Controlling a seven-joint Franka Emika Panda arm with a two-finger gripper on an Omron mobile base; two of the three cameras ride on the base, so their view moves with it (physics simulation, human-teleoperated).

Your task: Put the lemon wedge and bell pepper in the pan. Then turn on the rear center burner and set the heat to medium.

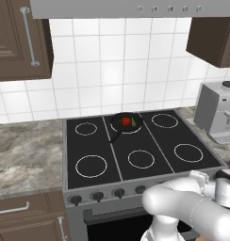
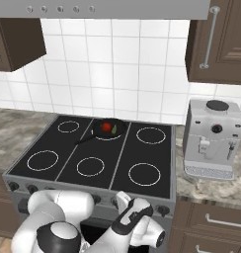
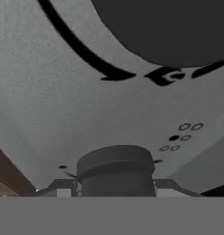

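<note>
Knob [image 3: 116,170]: a dark round knob sat nearest in the hand view, close before the gripper, on the grey front panel of the stove.
Gripper [image 3: 116,190]: it was low at the stove front, by the knob row; its fingertips could not be made out, so whether the jaws stood apart or gripped the knob could not be told.
Panel marks [image 3: 182,133]: small ring symbols were printed on the panel beside the knob.
Arm [image 1: 192,209]: the white arm bent low across the stove's front edge, in front of the knobs [image 1: 97,196].
Pan [image 1: 127,123]: black, sat on the rear center burner [image 1: 134,128] at the cooktop's back edge, its handle pointing toward the front left.
Pepper [image 1: 126,121]: red, lay inside the pan.
Lemon wedge [image 1: 134,122]: yellow-green, lay in the pan just beside the pepper.
Cooktop [image 1: 93,146]: black glass with white ring outlines in two rows.
Coffee machine [image 2: 211,138]: grey, stood on the counter to the right of the stove.
</note>
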